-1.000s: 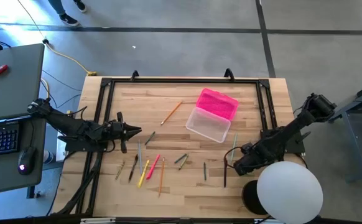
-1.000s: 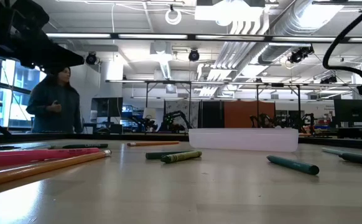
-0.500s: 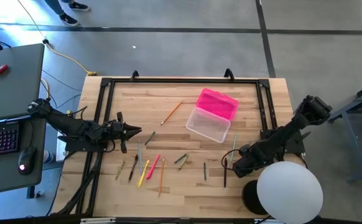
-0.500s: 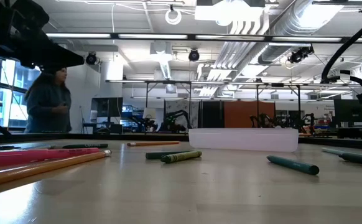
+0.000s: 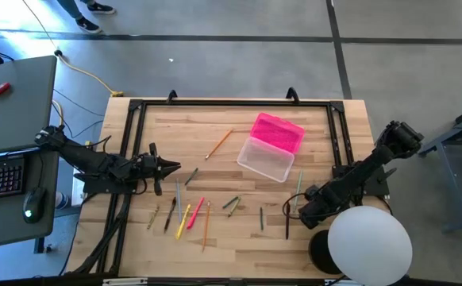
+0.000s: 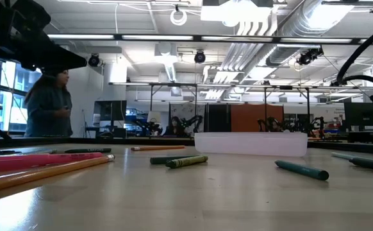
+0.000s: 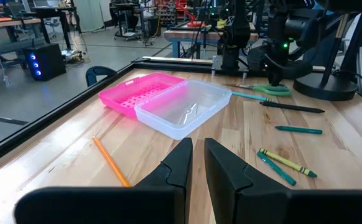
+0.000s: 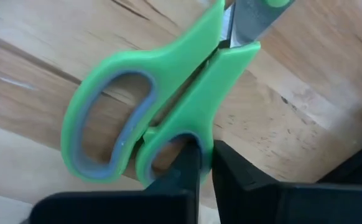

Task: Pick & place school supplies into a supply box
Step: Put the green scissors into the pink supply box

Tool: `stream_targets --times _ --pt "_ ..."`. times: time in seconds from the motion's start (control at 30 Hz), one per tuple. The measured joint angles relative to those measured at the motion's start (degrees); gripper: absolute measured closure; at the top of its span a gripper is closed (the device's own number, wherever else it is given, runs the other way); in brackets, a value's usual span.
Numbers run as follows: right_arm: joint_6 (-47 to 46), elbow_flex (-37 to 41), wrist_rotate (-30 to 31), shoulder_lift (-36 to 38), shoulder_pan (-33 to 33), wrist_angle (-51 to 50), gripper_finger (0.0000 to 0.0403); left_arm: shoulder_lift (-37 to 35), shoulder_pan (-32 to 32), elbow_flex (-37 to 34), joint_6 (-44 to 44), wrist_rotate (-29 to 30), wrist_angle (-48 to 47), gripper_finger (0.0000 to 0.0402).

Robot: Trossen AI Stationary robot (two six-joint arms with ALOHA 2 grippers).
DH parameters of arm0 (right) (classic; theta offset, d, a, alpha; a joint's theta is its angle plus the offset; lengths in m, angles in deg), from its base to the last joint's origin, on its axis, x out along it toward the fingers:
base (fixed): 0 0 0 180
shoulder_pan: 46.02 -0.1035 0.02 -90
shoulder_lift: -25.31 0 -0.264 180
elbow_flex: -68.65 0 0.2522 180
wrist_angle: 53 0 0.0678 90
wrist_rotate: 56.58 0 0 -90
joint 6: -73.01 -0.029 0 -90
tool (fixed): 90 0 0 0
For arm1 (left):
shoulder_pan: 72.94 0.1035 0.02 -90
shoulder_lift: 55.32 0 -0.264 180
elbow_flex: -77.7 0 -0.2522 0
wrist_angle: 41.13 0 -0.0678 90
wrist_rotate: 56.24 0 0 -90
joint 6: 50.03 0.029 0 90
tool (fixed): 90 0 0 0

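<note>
The green-handled scissors (image 8: 168, 93) lie flat on the table near its right edge (image 5: 298, 187). My right gripper (image 8: 207, 167) points down on them and is shut on a handle loop; it also shows in the high view (image 5: 301, 210). The clear supply box (image 5: 266, 159) stands mid-table with its pink lid (image 5: 278, 132) open beside it. Pens and pencils (image 5: 185, 213) lie scattered near the front. My left gripper (image 7: 198, 146) hovers level at the table's left side (image 5: 170, 166). Its fingers are a narrow gap apart and hold nothing. My right gripper pinches the rim of the scissors' smaller handle loop (image 8: 201, 134). One finger (image 8: 187, 163) is inside the loop and the other outside it. The fingers come from above, pointing down. The scissors lie flat on the table.
An orange pencil (image 5: 219, 144) lies left of the box, green crayons (image 5: 231, 205) in front of it, and a dark pen (image 5: 287, 222) beside my right gripper. A black rail (image 5: 231, 104) frames the table. A white lamp dome (image 5: 370, 242) covers the near right corner.
My right arm has leaned a little lower over the scissors and its wrist has rolled slightly. The scissors and the other supplies lie where they were.
</note>
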Motion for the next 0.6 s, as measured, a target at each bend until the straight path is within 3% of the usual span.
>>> stream_targets --times 0.27,0.43,0.6 --pt "3.18 -3.37 2.69 1.48 -0.36 -10.09 0.0397 0.00 -0.02 0.00 0.01 0.00 -0.01 0.0328" --pt "3.38 -9.06 7.81 4.73 -0.59 -20.50 0.0394 0.00 -0.02 0.00 0.01 0.16 -0.02 0.0328" --pt "9.70 -14.10 17.69 7.95 0.71 -25.92 0.0397 0.00 -0.01 0.00 -0.01 -1.73 -0.14 0.0328"
